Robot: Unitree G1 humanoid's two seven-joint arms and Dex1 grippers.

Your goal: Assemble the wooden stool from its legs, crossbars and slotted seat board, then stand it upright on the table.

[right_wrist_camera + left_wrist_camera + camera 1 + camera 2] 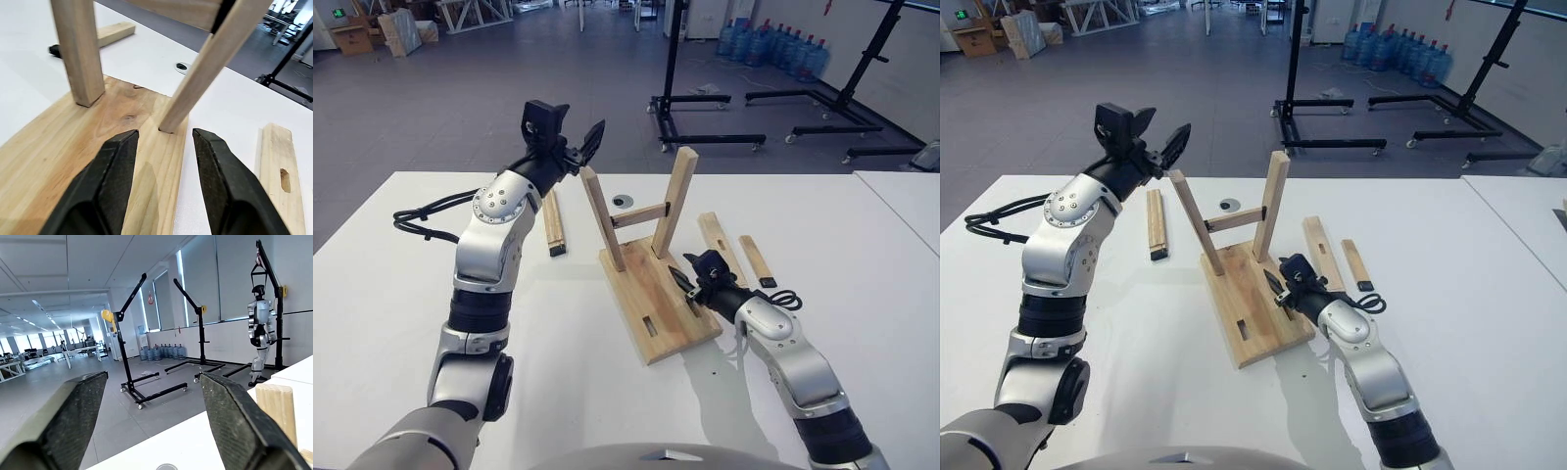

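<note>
The slotted seat board (pixel 658 308) lies flat on the white table. Two legs stand tilted in its far slots, the left leg (pixel 603 217) and the right leg (pixel 674 201), joined by a crossbar (pixel 639 215). My left gripper (pixel 585 149) is raised beside the top of the left leg (pixel 276 406), open, touching nothing. My right gripper (pixel 685 284) hovers low at the board's right edge, open, with its fingers (pixel 115 171) on either side of that edge (pixel 161 181), just in front of the right leg's foot (pixel 168 125).
A loose wooden leg (pixel 553 223) lies left of the board. A slotted piece (pixel 718 245) and a shorter piece (pixel 756 259) lie to its right, close to my right arm. A cable hole (pixel 623 201) sits behind the stool. A second table (pixel 906 201) stands at the right.
</note>
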